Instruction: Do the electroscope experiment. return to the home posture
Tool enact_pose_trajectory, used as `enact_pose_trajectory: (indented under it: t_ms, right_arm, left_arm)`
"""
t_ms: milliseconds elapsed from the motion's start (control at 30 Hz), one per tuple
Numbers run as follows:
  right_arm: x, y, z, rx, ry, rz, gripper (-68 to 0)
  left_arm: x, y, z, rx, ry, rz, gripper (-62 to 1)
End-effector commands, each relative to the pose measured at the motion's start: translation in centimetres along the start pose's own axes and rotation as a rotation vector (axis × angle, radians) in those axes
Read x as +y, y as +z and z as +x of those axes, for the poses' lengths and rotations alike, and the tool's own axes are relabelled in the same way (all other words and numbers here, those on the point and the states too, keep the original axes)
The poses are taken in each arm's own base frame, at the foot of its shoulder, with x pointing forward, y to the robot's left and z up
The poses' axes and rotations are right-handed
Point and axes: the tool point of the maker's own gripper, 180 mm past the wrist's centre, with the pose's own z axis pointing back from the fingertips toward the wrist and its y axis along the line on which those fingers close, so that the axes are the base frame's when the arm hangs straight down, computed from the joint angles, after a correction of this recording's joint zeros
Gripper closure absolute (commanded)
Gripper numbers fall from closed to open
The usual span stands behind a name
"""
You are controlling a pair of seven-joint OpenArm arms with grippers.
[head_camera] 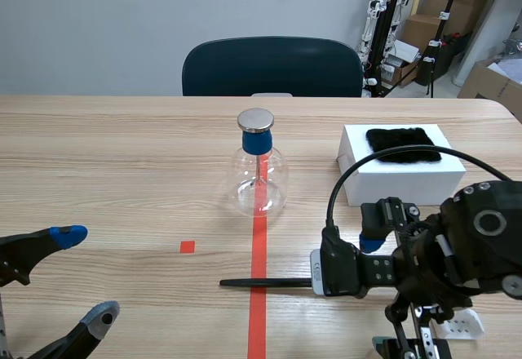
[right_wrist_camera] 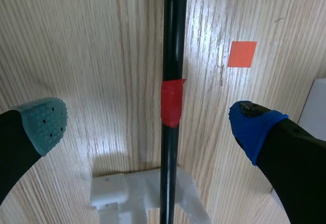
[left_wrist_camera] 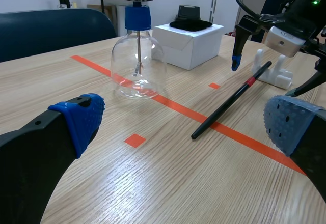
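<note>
Black rod (right_wrist_camera: pixel 172 56) rests on its white stand (right_wrist_camera: pixel 147 191), apparently released; right gripper (right_wrist_camera: pixel 147 123) wide above it, left gripper (left_wrist_camera: pixel 186 118) wide, empty. Homing remains.

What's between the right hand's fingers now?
The black rod with its red tape band, lying on the white stand, clear of both fingers; seen in the right wrist view.

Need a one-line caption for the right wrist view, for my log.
Right jaws open over the black rod, which rests on the white stand and the wooden table.
</note>
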Motion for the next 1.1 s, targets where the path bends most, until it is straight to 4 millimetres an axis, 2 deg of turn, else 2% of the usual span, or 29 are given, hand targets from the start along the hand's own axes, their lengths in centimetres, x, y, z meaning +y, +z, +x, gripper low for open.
enact_pose_trajectory:
  t_ms: [0,833,933,1067]
  right_arm:
    - [-0.8,0.1,0.0,-0.001,-0.003,-0.017,-67.9]
    - [-0.7,-0.1,0.2,-0.013,-0.008,-0.01,-67.9]
    - [-0.7,-0.1,0.2,-0.012,-0.008,-0.011,-67.9]
    - [-0.7,-0.1,0.2,-0.012,-0.008,-0.011,-67.9]
  left_arm:
    - [0.5,-0.1,0.7,-0.02,-0.015,0.001,-62.3]
    - [0.6,-0.1,0.9,-0.026,-0.015,0.005,-62.3]
    - [1.6,0.2,1.6,-0.056,-0.01,0.051,-62.3]
    - [3.4,0.9,3.5,-0.109,0.023,0.11,-62.3]
